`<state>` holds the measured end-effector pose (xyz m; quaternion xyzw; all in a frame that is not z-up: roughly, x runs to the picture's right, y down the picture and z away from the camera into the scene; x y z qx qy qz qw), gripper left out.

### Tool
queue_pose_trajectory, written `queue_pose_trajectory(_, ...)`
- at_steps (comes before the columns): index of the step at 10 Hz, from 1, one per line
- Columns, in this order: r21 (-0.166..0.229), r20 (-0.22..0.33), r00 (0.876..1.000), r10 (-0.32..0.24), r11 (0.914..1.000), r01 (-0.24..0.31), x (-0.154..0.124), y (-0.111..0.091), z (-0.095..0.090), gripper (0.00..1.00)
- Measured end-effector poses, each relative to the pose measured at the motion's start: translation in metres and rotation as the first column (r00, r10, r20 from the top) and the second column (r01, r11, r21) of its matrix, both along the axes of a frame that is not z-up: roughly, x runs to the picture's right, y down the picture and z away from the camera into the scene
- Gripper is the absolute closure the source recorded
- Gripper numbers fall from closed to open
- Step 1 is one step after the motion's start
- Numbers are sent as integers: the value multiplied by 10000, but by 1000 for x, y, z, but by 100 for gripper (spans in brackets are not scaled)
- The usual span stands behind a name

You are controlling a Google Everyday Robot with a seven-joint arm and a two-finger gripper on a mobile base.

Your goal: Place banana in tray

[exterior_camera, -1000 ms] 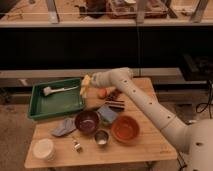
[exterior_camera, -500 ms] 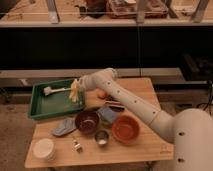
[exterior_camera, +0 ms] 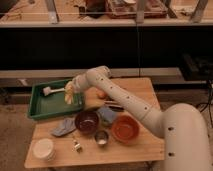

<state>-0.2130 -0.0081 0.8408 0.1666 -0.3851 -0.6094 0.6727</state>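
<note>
My open gripper hangs over the right end of the dark-green tray (exterior_camera: 46, 107), just inside its right rim. It is at the tip of the white arm, which reaches in from the lower right. The gripper points roughly downward. Whether its lower tip touches the tray floor cannot be told.
A white brush-like tool (exterior_camera: 49, 90) lies in the tray's back half. On the wooden table (exterior_camera: 145, 87) are an orange fruit (exterior_camera: 101, 94), a dark bowl (exterior_camera: 87, 121), an orange-brown bowl (exterior_camera: 125, 129), a blue cloth (exterior_camera: 106, 114), a grey cloth (exterior_camera: 63, 127), a metal cup (exterior_camera: 101, 137) and a white tub (exterior_camera: 43, 148).
The arm has swung left, moving the gripper from above the table beside the tray to over the tray's right end, and a little lower.
</note>
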Motion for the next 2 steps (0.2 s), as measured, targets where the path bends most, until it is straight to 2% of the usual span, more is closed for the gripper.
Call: queue_pose_trajectory(2,-24,-31,10000,22,10000,-22,4,0,1,20)
